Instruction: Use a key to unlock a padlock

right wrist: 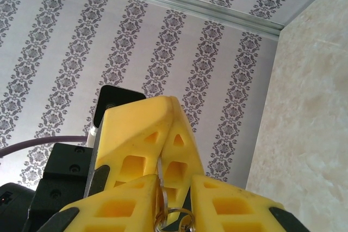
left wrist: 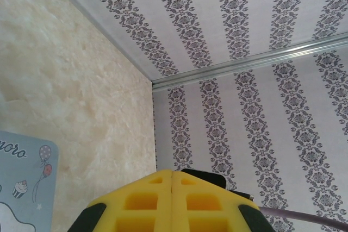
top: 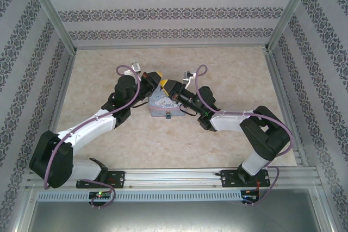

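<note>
On the pastel blue tin box (left wrist: 22,177), at the lower left of the left wrist view, cursive letters ending in "oro" are being displayed beside printed balloons and a cupcake; the start of the word is being cut off by the frame edge. The yellow fingers of the left gripper (left wrist: 172,180) are being pressed flat together. The key (right wrist: 161,175), a thin pale silvery strip above a small split ring (right wrist: 175,214), is being framed low in the right wrist view between the narrowly parted jaws of the right gripper (right wrist: 175,188); whether it is being clamped cannot be told. The padlock (top: 169,116) is being shown as a tiny teal speck at the tin's near edge, at the centre of the top view.
</note>
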